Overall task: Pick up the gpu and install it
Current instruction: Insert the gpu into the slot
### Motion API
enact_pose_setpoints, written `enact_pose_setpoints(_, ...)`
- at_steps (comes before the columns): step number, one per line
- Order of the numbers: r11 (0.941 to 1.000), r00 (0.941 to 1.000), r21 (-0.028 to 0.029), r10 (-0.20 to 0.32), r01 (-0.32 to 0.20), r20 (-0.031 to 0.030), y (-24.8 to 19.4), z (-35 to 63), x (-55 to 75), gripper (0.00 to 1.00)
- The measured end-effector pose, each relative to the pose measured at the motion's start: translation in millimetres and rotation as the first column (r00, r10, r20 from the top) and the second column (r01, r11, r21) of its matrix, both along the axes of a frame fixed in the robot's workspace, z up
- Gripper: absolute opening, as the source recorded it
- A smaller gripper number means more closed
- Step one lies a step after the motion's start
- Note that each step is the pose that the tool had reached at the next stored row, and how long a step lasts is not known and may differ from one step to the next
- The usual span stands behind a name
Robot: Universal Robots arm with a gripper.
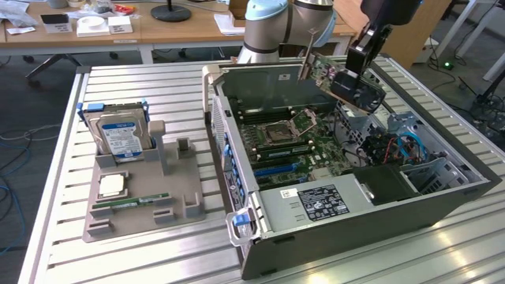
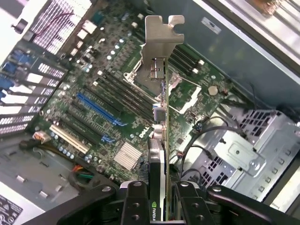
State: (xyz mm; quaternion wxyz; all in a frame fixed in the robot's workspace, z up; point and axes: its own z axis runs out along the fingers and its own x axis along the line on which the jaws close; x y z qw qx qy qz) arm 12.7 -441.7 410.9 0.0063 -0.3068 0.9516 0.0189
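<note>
Grey holder tray (image 1: 146, 220) is sitting well away from the tool, on the exterior view's left. We are noting the hard drive (image 1: 120, 135) standing in it and the RAM stick (image 1: 130, 203) lying flat, both well apart from the tool. Moving right, we are seeing the open computer case (image 1: 379, 231), with the motherboard (image 1: 288, 148) lying below the tool. Further right, the gripper (image 1: 353, 76) is hanging over the case, its jaws clamping the gpu (image 1: 359, 92) by its flat faces. In the wrist view the silver bracket (image 2: 158, 56) is pointing away from the fingers, and the card is hanging clear of the board, touching nothing under it. We are judging the pickup done and the carry-to-slot step in hand. Seating is calling for the card's connector edge lining up over a slot, likely the blue slot (image 2: 99, 108) lying off to one side of the card. It is also calling for the bracket meeting the case's rear openings.
</note>
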Motion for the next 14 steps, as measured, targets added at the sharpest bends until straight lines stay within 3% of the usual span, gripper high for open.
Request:
enact_pose_setpoints(4,0.9973,0.9973,0.0000,0.073,-0.073,0.0000,0.0,-0.2,0.0,0.27)
enact_pose_setpoints(7,0.9919,0.9919,0.0000,0.127,-0.127,0.0000,0.0,-0.3,0.0,0.27)
enact_pose_setpoints(11,0.9800,0.9800,-0.0001,0.199,-0.199,0.0001,0.0,-0.6,0.0,0.27)
enact_pose_setpoints(14,0.9674,0.9674,0.0000,0.253,-0.253,0.0000,0.0,-0.7,0.0,0.27)
